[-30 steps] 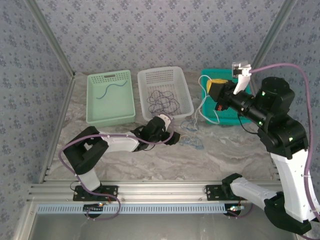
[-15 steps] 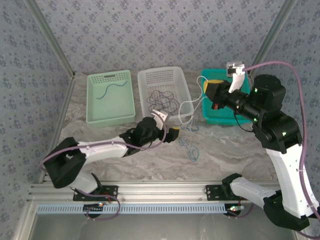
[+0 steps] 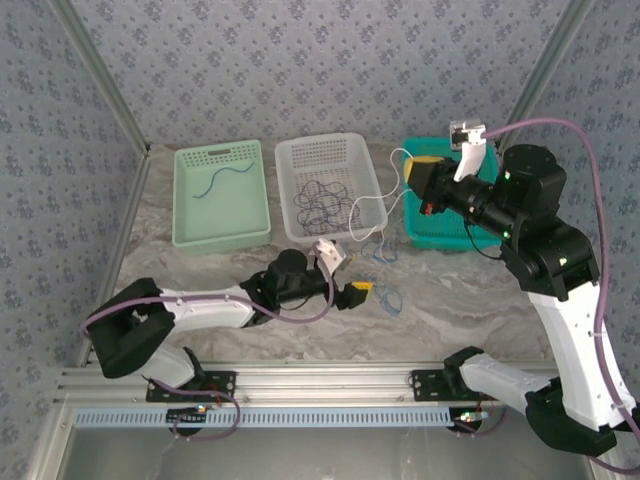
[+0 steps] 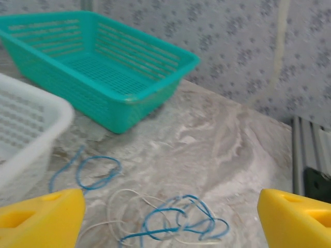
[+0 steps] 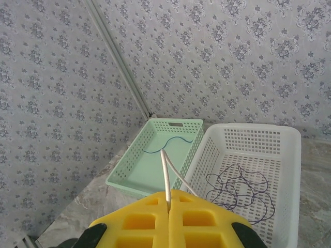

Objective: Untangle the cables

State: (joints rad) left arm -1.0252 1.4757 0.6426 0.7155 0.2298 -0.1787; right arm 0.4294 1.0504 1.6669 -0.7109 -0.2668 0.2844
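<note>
Thin blue cables [image 4: 178,225] now lie at left gripper's [image 3: 361,292] parted jaws. Right gripper's [image 5: 169,200] jaws still clamp white cable [image 5: 165,175] above marbled table [image 4: 227,139].

**Top external camera:** mounted high behind the arm bases and angled down and forward. It covers the whole grey marbled tabletop [image 3: 470,300] from a distance.

**Left wrist camera:** low and close to the tabletop, facing the teal slotted plastic basket [image 4: 108,72]. It shares the loose blue cable loops [image 4: 176,222] with the top view.

**Right wrist camera:** raised, facing down-left past a thin white cable [image 5: 165,175]. It looks over the white slotted plastic basket [image 5: 251,135] and the mint-green slotted plastic basket [image 5: 155,165]. All three views include the white basket.
</note>
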